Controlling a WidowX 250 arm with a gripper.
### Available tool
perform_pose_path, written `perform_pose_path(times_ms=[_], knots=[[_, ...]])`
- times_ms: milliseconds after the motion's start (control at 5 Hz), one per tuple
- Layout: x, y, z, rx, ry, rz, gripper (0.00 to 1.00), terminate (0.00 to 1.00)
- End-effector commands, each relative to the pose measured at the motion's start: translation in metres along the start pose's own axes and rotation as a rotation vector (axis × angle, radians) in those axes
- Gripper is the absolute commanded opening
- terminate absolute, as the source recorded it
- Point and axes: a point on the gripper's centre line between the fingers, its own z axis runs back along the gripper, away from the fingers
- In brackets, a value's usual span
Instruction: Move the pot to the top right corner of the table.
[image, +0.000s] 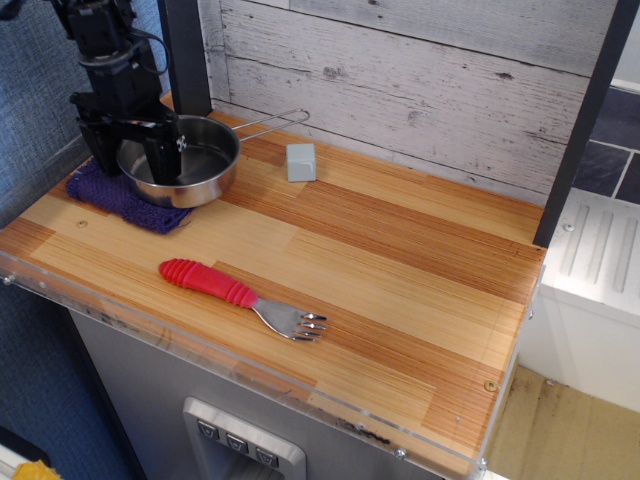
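Pot (185, 160) judged light, rigid, slick steel; left rim straddled by gripper (132, 150), fingers spread, not yet clenched.

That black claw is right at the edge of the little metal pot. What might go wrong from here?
The gripper straddles only the thin near rim of the pot, so the shiny steel might slip or tip when lifted. The pot partly sits on a purple cloth, which could drag along. Its long wire handle points toward the grey block and might knock it on the way right.
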Motion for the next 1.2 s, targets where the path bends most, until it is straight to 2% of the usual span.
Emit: perform_pose_path(times_ms=[0,400,600,1000], knots=[[0.007,-0.001,0.018,0.049,-0.048,-0.014,0.0,0.0],[0.004,0.0,0.022,0.054,-0.057,-0.007,0.0,0.0],[0.008,0.0,0.041,0.037,-0.097,0.012,0.0,0.0],[0.011,-0.02,0.066,0.001,-0.125,-0.01,0.0,0.0]])
